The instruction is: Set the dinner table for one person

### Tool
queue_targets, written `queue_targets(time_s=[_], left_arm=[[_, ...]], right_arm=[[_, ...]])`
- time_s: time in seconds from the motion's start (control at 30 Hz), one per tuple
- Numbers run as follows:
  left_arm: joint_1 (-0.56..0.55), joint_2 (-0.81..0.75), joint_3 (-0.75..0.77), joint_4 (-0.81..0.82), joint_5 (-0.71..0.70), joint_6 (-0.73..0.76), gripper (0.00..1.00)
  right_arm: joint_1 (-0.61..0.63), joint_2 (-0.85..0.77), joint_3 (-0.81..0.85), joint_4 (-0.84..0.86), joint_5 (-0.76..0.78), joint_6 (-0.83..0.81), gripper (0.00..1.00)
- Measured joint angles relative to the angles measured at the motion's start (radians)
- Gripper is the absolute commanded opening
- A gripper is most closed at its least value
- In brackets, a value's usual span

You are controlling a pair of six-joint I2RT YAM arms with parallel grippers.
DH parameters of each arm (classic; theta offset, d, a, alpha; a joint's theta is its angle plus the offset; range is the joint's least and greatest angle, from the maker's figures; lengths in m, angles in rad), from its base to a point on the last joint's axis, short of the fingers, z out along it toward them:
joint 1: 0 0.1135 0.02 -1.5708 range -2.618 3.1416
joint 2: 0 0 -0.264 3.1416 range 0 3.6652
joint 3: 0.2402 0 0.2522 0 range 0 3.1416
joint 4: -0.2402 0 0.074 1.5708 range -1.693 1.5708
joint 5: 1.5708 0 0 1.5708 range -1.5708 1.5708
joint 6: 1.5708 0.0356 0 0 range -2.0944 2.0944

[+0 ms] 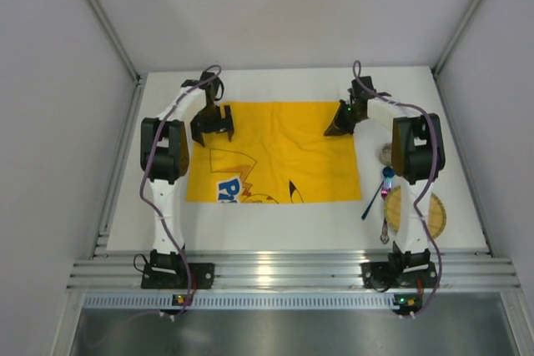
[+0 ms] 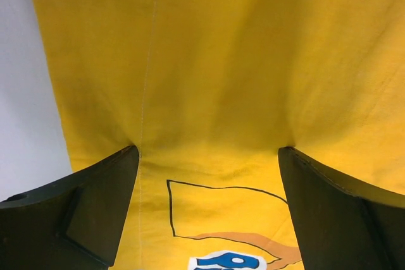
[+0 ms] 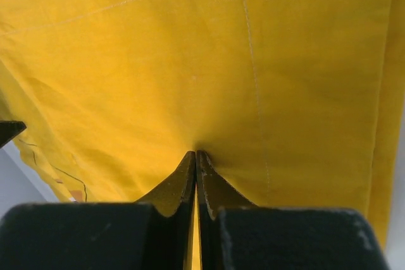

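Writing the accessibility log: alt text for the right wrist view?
Right jaws are shut on the yellow cloth, a sliver of fabric pinched between them, creases fanning from the tips. A stitched hem line turns a corner above; white table shows at lower left.

Yellow cloth [image 1: 275,152] with black-outlined cartoon print; matte white dinner table [image 1: 275,227].

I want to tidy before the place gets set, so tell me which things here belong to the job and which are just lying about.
For the job: dinner table; yellow cloth, pinched by the shut right gripper; open left gripper at its other far corner; blue utensil; round woven mat; small wooden bowl.
Not for the job: aluminium rail.
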Motion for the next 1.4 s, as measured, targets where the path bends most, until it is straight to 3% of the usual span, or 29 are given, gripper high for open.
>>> queue_targets(time_s=[0.43,0.67,0.73,0.87,0.97,1.07,1.17,1.23,1.4], left_arm=[[0.002,-0.009,-0.018,0.010,-0.004,-0.014,0.98],[0.003,-0.033,-0.026,0.007,-0.012,-0.041,0.98],[0.003,-0.061,-0.025,0.000,-0.027,-0.055,0.98],[0.003,-0.196,-0.027,-0.003,-0.064,-0.085,0.99],[-0.005,-0.421,-0.164,0.117,-0.121,-0.092,0.98],[-0.010,-0.805,-0.509,0.338,-0.190,-0.110,0.98],[0.011,-1.143,-0.823,0.472,-0.161,-0.128,0.99],[0.026,-1.229,-0.912,0.487,-0.134,-0.144,0.99],[0.027,-1.200,-0.994,0.480,-0.064,-0.164,0.99]], right_arm=[[-0.015,0.066,0.133,-0.061,-0.010,-0.031,0.00],[-0.018,0.026,0.144,-0.077,-0.043,-0.005,0.01],[-0.019,-0.026,0.143,-0.093,-0.040,0.009,0.07],[-0.024,-0.208,0.135,-0.144,0.023,0.019,0.99],[-0.043,-0.389,0.098,-0.184,0.168,-0.012,1.00],[-0.097,-0.590,-0.006,-0.220,0.385,-0.029,1.00],[-0.195,-0.715,-0.155,-0.243,0.522,-0.039,1.00],[-0.280,-0.736,-0.261,-0.267,0.554,-0.039,1.00],[-0.461,-0.660,-0.455,-0.309,0.526,-0.062,0.99]])
